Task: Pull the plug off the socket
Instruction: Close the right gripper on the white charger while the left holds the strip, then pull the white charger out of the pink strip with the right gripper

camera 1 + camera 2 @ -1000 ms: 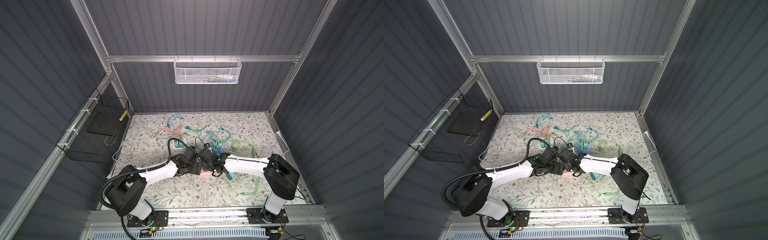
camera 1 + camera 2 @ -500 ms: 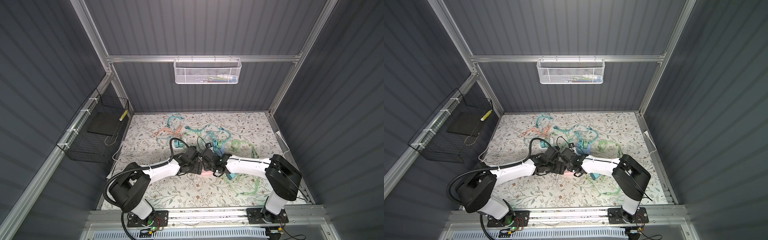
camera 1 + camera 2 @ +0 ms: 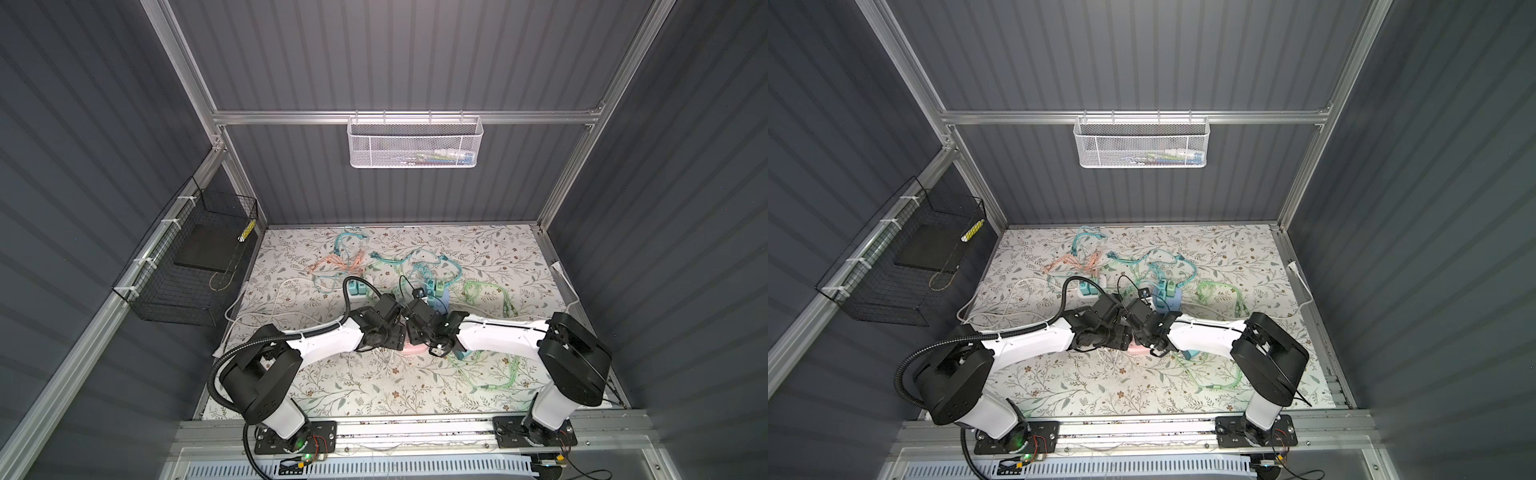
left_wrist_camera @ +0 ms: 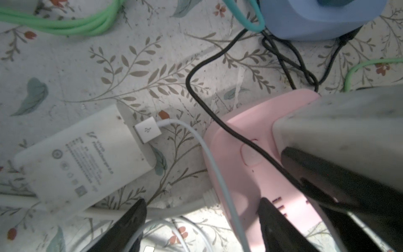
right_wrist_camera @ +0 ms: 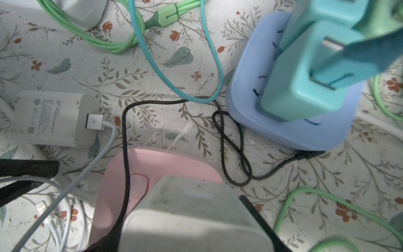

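- Mid worktop [image 3: 374, 399], floral print: pink socket [image 4: 246, 179] lying flat, under both wrists in both top views.
- On top of the pink socket, at one end: grey-white plug [image 5: 192, 220], standing upright; prongs hidden, so cannot tell how far in.
- Right gripper [image 5: 178, 207]: clamped on the plug, one black finger on each flank.
- Left gripper [image 4: 201, 203]: jaws standing apart, holding nothing; one finger over the socket's top by a row of free slots, its mate off the socket's side, white cable [image 4: 220, 174] running between.
- Near the pink socket, not touching it: white charger [image 4: 82, 152] flat on its side, USB connector [image 4: 147, 131] pushed into its end.
- Black cable [image 5: 231, 139]: draped across the pink socket, looping on towards the blue socket [image 5: 283, 133].
- Blue socket as holder: teal chargers [image 5: 305, 76] plugged in on top, close together.
- Back rail: white mesh basket [image 3: 374, 156]; a few small pale and coloured items [image 3: 444, 157] at one end, too small to name.
- Left wall: black wire basket [image 3: 174, 303]; inside, dark flat slab [image 3: 208, 249] and a yellow-flecked stick [image 3: 248, 230] at the far corner.
- Green cables [image 4: 65, 29] loose on the worktop near the sockets.
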Action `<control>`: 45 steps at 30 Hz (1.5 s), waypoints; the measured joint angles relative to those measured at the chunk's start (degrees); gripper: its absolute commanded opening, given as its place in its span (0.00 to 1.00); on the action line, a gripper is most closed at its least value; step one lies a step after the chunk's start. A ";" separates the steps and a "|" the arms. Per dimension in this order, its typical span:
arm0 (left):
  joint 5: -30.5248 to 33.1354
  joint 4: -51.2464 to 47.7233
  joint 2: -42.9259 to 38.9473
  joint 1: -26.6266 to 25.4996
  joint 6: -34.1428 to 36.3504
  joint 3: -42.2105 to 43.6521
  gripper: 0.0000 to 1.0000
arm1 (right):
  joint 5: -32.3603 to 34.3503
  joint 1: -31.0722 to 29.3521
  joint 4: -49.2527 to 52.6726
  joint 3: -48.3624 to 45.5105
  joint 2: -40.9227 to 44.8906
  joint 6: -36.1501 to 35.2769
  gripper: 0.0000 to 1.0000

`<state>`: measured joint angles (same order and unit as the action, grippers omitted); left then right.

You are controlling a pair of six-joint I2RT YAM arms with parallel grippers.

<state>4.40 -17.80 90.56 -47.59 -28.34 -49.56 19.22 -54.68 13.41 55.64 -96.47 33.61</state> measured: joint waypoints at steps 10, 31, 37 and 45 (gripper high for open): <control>-0.20 0.02 0.00 -0.11 0.00 0.00 0.78 | 0.02 -0.13 1.38 0.39 0.20 0.09 0.27; -2.58 0.02 0.24 -0.44 0.00 0.00 0.75 | -1.09 -0.52 3.89 0.42 2.23 2.29 0.25; -2.58 0.00 0.26 -0.42 0.07 0.00 0.74 | -1.20 -0.52 4.15 0.42 2.93 2.38 0.25; -2.32 0.72 0.28 -0.48 0.00 0.17 0.75 | -2.97 -1.38 4.35 0.81 5.46 2.19 0.25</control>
<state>2.09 -17.08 90.85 -48.07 -28.34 -49.39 16.25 -56.05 17.76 56.45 -91.00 35.79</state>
